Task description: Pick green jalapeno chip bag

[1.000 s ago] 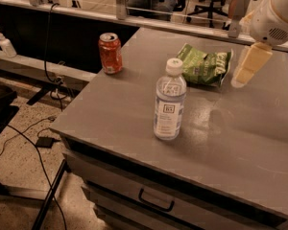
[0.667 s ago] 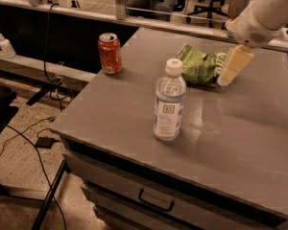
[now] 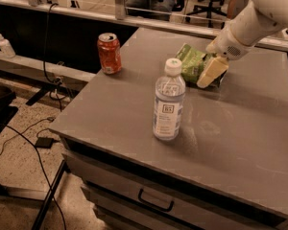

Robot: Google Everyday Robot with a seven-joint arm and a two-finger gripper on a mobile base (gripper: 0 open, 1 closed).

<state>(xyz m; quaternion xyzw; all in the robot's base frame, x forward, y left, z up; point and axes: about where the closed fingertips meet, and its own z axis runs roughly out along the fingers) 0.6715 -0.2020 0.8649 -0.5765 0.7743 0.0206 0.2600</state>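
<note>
Green jalapeno chip bag (image 3: 192,63) on grey desk (image 3: 240,128), behind water bottle (image 3: 168,102); claw (image 3: 209,75) at its right edge, spread cannot be told.

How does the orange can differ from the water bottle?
The orange can is short, opaque and stands at the left edge of the table; the water bottle is taller, clear, white-capped and nearer the front. Both stand upright. The gripper is at the green chip bag.
</note>
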